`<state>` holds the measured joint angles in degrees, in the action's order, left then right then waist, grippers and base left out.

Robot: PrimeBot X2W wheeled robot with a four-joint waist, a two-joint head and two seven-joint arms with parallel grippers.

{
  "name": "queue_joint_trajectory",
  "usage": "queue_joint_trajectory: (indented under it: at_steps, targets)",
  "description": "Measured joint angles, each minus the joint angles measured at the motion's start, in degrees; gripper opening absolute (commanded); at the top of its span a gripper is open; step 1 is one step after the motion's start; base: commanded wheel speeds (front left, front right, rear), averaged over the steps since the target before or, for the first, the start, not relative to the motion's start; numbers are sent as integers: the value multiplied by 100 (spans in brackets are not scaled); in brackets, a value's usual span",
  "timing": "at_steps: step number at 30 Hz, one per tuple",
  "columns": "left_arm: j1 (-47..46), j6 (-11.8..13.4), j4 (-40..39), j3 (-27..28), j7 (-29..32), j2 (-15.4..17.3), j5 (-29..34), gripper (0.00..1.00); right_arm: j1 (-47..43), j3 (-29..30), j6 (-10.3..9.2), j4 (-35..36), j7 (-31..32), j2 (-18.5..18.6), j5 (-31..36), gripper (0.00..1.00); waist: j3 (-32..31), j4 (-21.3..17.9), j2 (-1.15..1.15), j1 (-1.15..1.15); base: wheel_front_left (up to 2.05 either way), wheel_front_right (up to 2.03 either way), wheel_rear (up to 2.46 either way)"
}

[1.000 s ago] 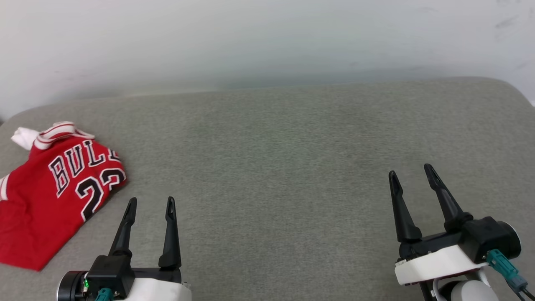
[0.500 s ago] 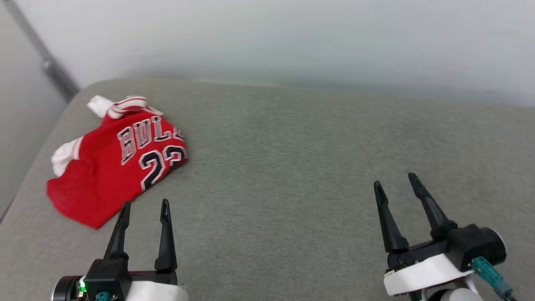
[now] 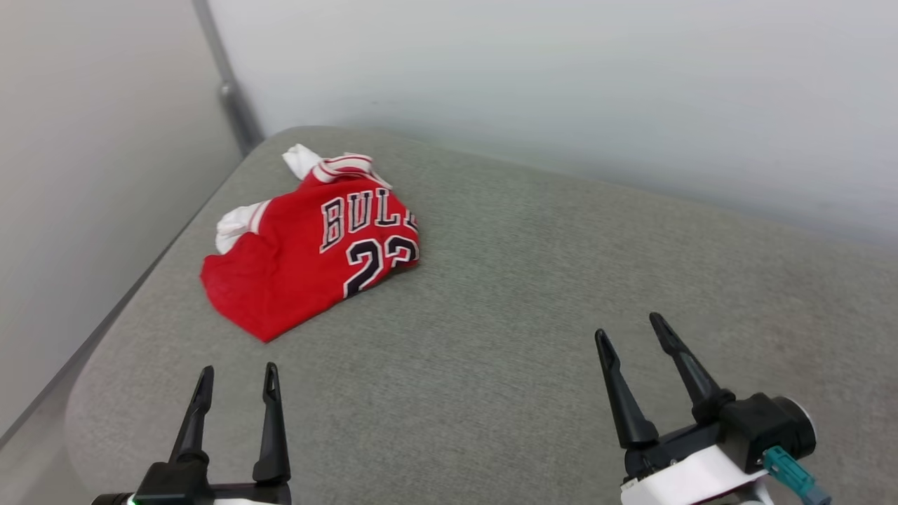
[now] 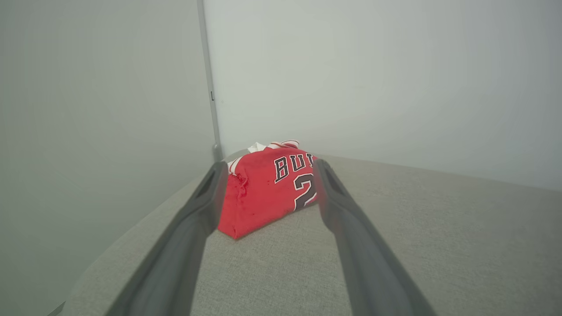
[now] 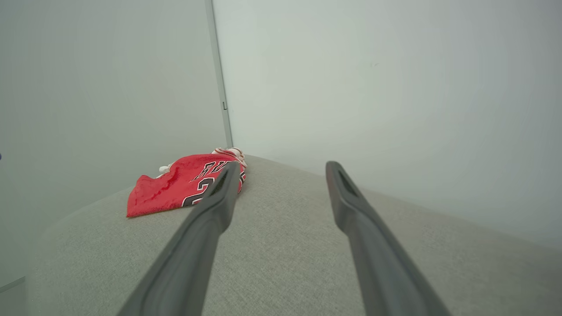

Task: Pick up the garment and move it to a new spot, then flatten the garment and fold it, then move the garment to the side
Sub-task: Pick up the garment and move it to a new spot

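The grey cushion (image 3: 533, 294) carries the jersey (image 3: 309, 259), rumpled near its far left corner and not yet picked up. The left end effector (image 3: 238, 370) and right end effector (image 3: 628, 327) hover well short of it, both spread wide and empty, seemingly ready to grasp.

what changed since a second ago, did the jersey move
Only the view and both grippers moved: the view swung toward the robot's left, bringing the garment nearer mid-picture and a wall corner into sight. The garment lies in the same crumpled heap on the grey cushion. Nothing was grasped or released; the left gripper and right gripper stay open and empty.
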<state>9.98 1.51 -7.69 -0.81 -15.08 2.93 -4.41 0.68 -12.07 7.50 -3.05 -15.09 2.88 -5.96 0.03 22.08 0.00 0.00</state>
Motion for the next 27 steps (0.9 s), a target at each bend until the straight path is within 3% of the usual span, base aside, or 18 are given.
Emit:
queue_joint_trajectory:
  at_steps: [10, 27]
  targets:
    - [93, -183, -10, 44, 1, 1, -88, 100, -79, -47, 0, -67, 0, 0, -13, 100, -112, 450, 0, 0, 0, 0, 0]
    - [83, -160, -30, 109, 0, 1, -218, 100, -70, -19, 0, -69, 0, 0, 4, 100, -41, 357, 0, 0, 0, 0, 0]
